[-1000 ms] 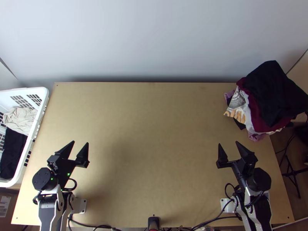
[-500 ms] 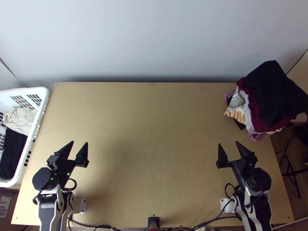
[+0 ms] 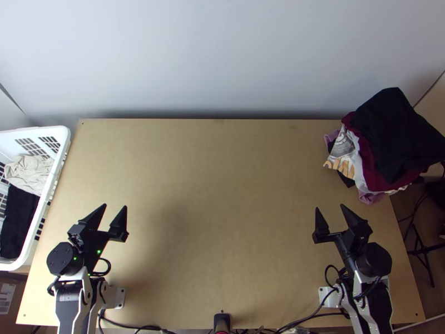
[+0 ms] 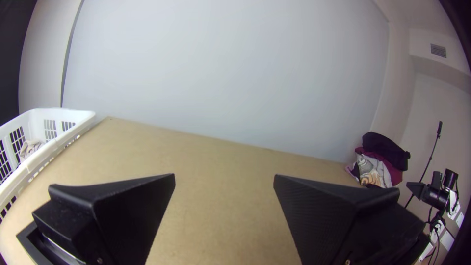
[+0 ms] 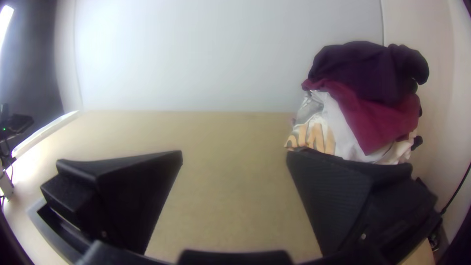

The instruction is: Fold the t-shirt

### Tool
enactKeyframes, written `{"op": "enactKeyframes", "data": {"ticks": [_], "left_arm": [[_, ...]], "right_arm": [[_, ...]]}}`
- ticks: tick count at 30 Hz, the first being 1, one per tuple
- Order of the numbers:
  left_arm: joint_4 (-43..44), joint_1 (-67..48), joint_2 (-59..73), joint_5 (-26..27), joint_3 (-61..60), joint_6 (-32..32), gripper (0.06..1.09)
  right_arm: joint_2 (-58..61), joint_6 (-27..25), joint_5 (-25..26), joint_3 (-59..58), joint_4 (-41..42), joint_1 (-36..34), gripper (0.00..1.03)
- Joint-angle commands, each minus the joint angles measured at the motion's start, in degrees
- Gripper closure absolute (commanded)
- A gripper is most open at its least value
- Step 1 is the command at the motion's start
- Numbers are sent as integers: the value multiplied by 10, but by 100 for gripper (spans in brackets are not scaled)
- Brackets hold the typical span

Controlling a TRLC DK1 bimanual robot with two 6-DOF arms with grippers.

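The left hand (image 3: 115, 206) is open, its two flat black fingers spread well apart, with the wood of the desk (image 3: 222, 195) seen between them in its wrist view; the right hand (image 3: 330, 207) is open in much the same way, its fingers wide apart over the desk's near right part; the two hands are well apart from each other, with a broad stretch of desk between them; beyond the right hand and to its right, apart from its fingers, a heap of clothes lies loosely piled at the desk's far right corner, spreading out past the edge; on top of the heap is a bunched black garment (image 3: 392, 133), under it a dark red one (image 3: 374, 173), and below that a white garment with a grey and orange print (image 3: 343, 146) on the side toward the right hand; a bit of mauve cloth (image 3: 370, 197) pokes out at the bottom; which of the clothes is the t-shirt I cannot tell; to the left of the left hand and reaching farther out than it, a white basket (image 3: 58, 167) stands along the desk's left edge, with a crumpled pale cloth (image 3: 28, 171) and a dark cloth (image 3: 18, 217) inside, the dark one nearer the left hand.
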Motion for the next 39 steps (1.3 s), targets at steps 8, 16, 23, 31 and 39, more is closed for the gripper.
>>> {"op": "enactKeyframes", "data": {"ticks": [8,16,23,31,39], "left_arm": [[1,-9,0,0,0,-33,11],[1,4,0,-1,0,-32,11],[-2,20,0,-47,1,53,11],[8,22,0,-79,7,23,11],[3,59,156,-87,172,35,11]], "right_arm": [[-1,10,0,1,1,47,4],[-1,18,0,1,2,92,4],[-2,10,12,4,37,19,4],[-2,37,12,7,78,26,4],[97,63,30,152,91,58,13]]}}
